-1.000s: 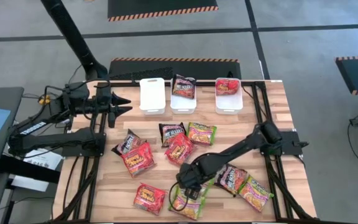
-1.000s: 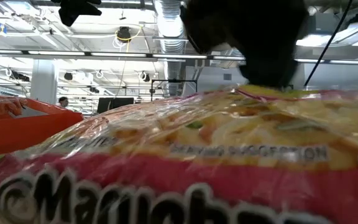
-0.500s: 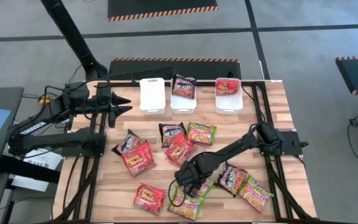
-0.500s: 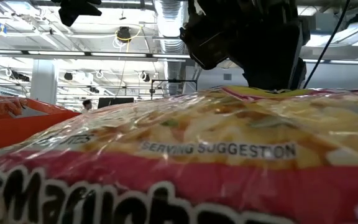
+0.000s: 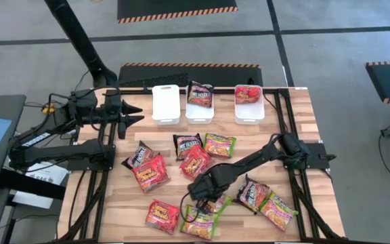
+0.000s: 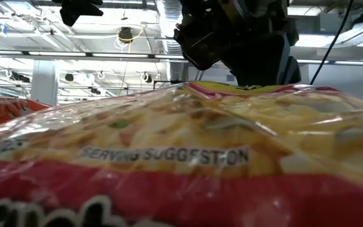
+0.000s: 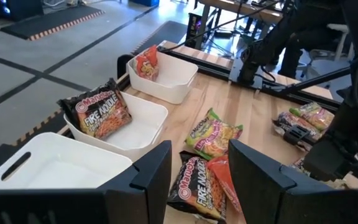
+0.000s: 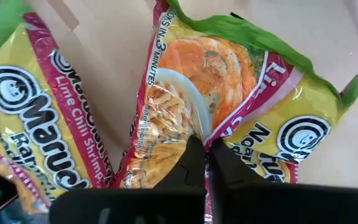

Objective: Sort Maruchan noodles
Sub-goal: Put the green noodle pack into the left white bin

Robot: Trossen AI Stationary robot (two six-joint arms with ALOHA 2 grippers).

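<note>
Nearest the table's front edge: green-yellow Lime Chili Shrimp packet (image 5: 200,220), its middle pinched between the pressed-together fingers of the right gripper (image 8: 205,149), one corner lifted, with a second like packet (image 8: 17,118) just beside. Beyond, loose red, black and green packets at mid-table; farther still, 3 white trays (image 5: 166,104), the left-hand tray empty, presumably this packet's destination, diagonally away to the far left. Left gripper (image 7: 197,177) parked at the table's left side, fingers spread, nearer that tray yet holding nothing.
</note>
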